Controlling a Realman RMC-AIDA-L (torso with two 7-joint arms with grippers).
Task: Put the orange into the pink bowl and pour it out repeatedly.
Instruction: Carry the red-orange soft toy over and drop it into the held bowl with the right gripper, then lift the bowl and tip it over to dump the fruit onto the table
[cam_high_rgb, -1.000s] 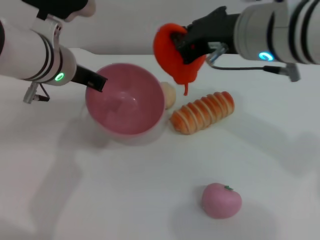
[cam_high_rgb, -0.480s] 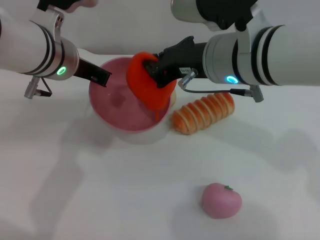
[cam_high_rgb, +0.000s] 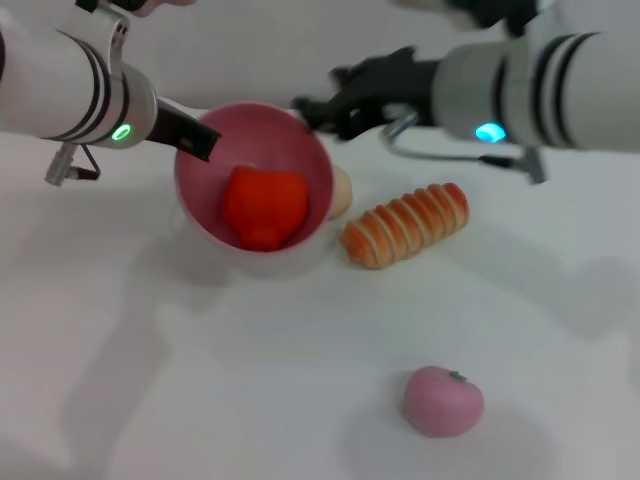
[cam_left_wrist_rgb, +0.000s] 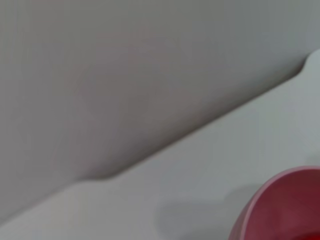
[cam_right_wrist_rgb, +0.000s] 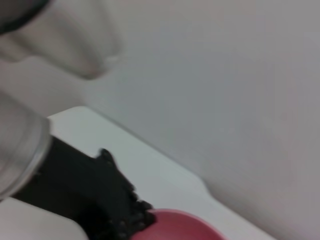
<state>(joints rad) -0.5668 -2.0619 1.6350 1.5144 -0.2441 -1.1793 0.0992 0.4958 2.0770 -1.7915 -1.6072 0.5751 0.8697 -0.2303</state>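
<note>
1. Nearest to the robot, on the white counter, lies a small pink apple-like toy w/ a tiny green stem, on the robot's right side, well apart from everything else.
2. Farther out, approx. the middle of the counter, a striped orange-cream bread loaf lies at an angle, just beside the pink bowl on its right.
3. A small pale round thing shows between the bowl's rim and the loaf; most of it is hidden behind the bowl, so I cannot say what it is.
4. The pink bowl is tilted, its opening faces toward the head camera. The orange lies inside it, low against the inner wall, no fingers touching it.
5. The left gripper is at the bowl's rim on the robot's left side. Its dark fingers are closed on the rim and they hold the bowl in this tilt. The left wrist view shows only part of the bowl's rim above the counter, not the fingers.
6. The right gripper is just behind the bowl's far rim, a bit above it. Its dark fingers are spread apart and hold nothing; this part is blurred in the head view.
7. In the right wrist view, the left arm's dark gripper sits at the bowl's rim, w/ the counter's far edge behind.
8. Farthest back is a plain pale wall.
</note>
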